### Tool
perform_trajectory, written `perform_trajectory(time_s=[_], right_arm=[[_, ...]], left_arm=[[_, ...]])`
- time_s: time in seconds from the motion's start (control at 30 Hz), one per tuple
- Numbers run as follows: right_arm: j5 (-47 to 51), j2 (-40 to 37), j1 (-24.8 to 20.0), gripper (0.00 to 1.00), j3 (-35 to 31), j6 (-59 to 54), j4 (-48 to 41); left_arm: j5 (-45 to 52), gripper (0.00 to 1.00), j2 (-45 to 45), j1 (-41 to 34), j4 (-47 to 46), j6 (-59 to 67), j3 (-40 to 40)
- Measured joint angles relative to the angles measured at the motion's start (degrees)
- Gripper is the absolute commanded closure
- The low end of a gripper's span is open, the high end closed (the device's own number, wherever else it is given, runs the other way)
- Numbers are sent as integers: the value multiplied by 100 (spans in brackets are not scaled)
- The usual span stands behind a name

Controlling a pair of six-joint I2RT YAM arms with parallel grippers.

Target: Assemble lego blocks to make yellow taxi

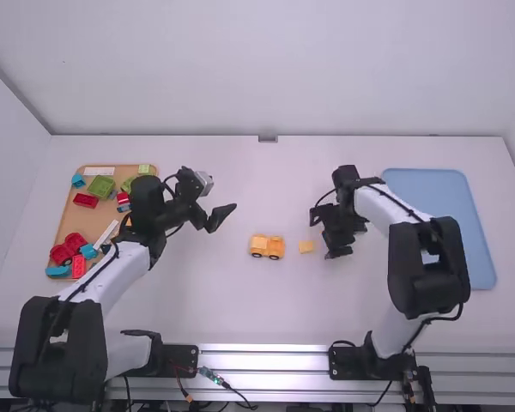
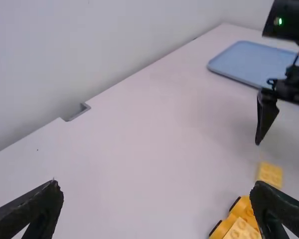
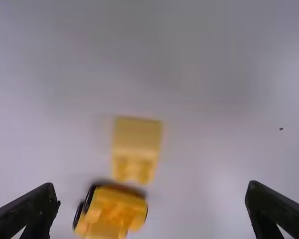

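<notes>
My right gripper [image 3: 152,185] is open, its fingers wide apart above the table [image 1: 240,309], with nothing between them. My left gripper [image 2: 157,184] is open and empty too, off to the car's left. The yellow car [image 1: 267,246] stands on its wheels mid-table, and the small yellow block [image 1: 306,246] lies just beside it, on the side nearer my right arm.

I judge the step in hand to be picking up that block to add to the car. I should centre my right fingers over it, turn them to close on two plain opposite sides, and go down straight so I don't nudge the car. A light, square pinch keeps the block level. The car may roll under a push, so I'd brace it with my left gripper, line up the studs, then press straight down.
</notes>
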Motion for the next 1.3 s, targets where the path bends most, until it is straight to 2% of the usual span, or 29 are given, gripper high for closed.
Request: perform_trajectory(time_s=[0.17, 0.27, 0.53, 0.77, 0.9, 0.97, 1.03, 1.07, 1.13, 1.3], right_arm=[[-63, 0, -232, 1, 1086, -2179, -935], [245, -2, -271, 1, 1641, -4181, -1156], [1585, -2, -289, 1, 1722, -7239, -352], [1823, -2, -315, 1, 1722, -8762, -168], [1209, -2, -317, 1, 1722, -10452, -103], [466, -2, -350, 1, 1722, -11654, -151], [66, -2, -374, 1, 1718, -12246, -223], [-516, -2, -424, 1, 1681, -13070, -356], [-1412, -2, -553, 1, 1504, -14262, -520], [-2833, -2, -927, 1, 848, -15940, -490]], left_arm=[[-24, 1, 0, 0, -2, 2, 0], [-24, 1, 0, 0, -4, 55, 0], [-35, 1, 0, 0, -2, 308, 0], [-435, 1, 0, 0, 129, 328, 0], [-632, 1, 0, 0, 133, 326, 0], [-686, 1, 0, 2, 131, 328, 0], [-693, 1, 0, 0, 131, 326, 0], [-693, 1, 0, 0, 131, 328, 0], [-719, 1, 0, 0, 131, 328, 0], [-745, 1, 0, 0, -24, 358, 0]])
